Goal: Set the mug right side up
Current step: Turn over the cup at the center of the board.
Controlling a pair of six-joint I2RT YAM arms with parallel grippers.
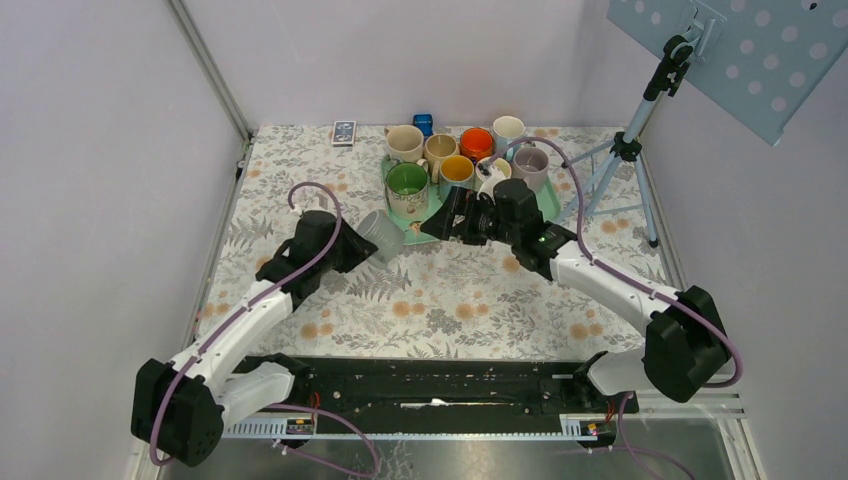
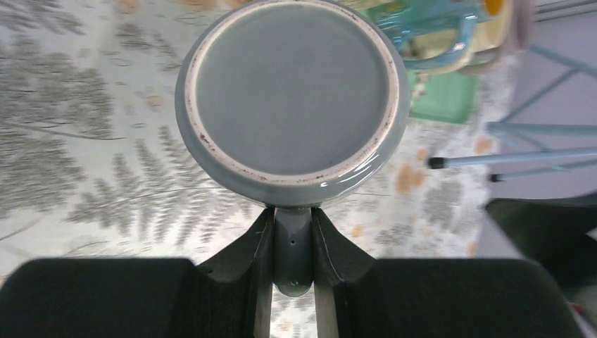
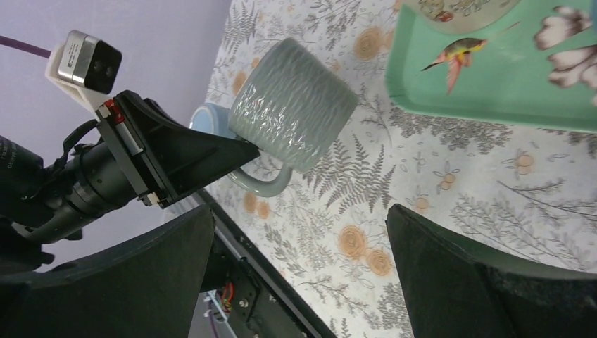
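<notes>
A: Mug (image 1: 381,234): position?

B: Left of centre in the top view, over the flowered tabletop (image 1: 450,300), just beside the lower left corner of the green tray (image 1: 549,201). It is grey-blue with a rippled wall, and it is tipped on its side, not upright.

A: Which way does it face?

B: In the left wrist view its round base fills the upper middle of the frame, square to the camera. So the base faces the left gripper (image 1: 352,246) and the mouth faces away from it. I cannot tell whether the wall touches the cloth.

A: Left jaws?

B: Nearly closed, pinching the mug's handle. The handle shows as a narrow grey strip between the two fingers, bottom centre of the left wrist view.

A: Right jaws?

B: The right gripper (image 1: 449,216) sits at the centre of the top view, over the near edge of the tray and pointed at the mug. Its jaws are spread wide with nothing between them. In the right wrist view the two dark fingers (image 3: 479,282) stand at the lower corners, the mug in the upper middle, apart from both.

A: Surroundings?

B: Other mugs (image 1: 407,185) stand upright on the tray. A tripod (image 1: 620,160) is at the upper right.
</notes>
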